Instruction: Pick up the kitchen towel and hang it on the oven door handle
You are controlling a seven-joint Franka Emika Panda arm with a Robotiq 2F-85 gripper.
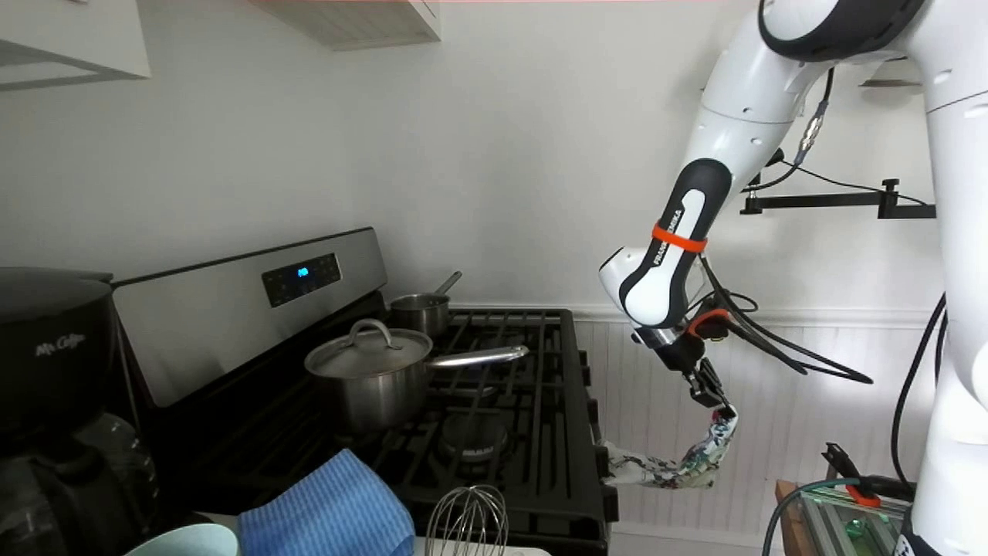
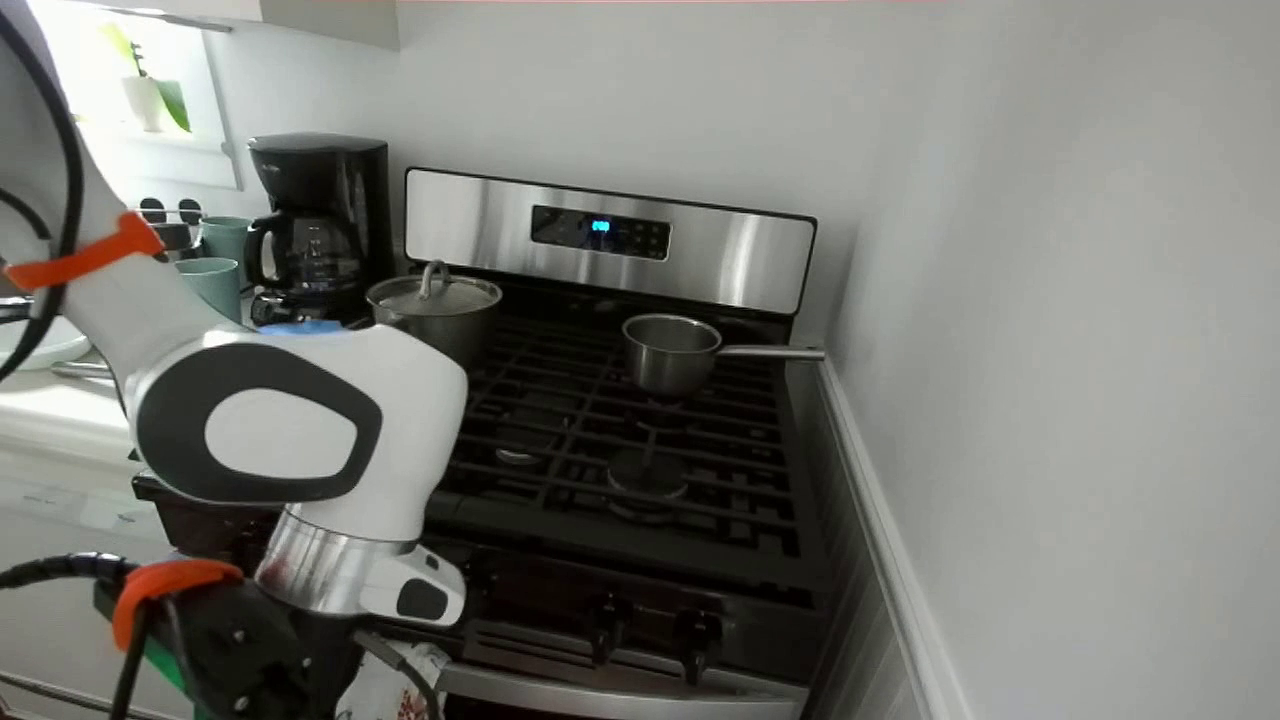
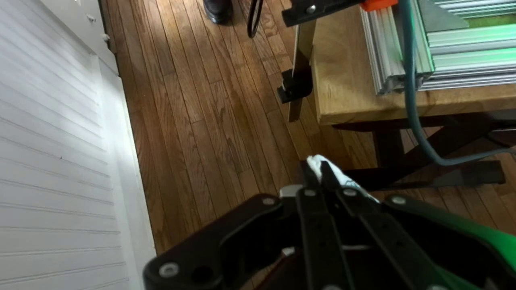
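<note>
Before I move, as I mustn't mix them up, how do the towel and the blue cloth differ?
The towel is white with a busy coloured print; the blue cloth is plain and ribbed. The gripper pinches the towel, which sags below it; the blue cloth lies near the whisk, not held. Both are cloths.

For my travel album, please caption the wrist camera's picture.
Over wooden floorboards flanked by white panelling and a wood-topped table, the tool pinches a kitchen towel.
</note>
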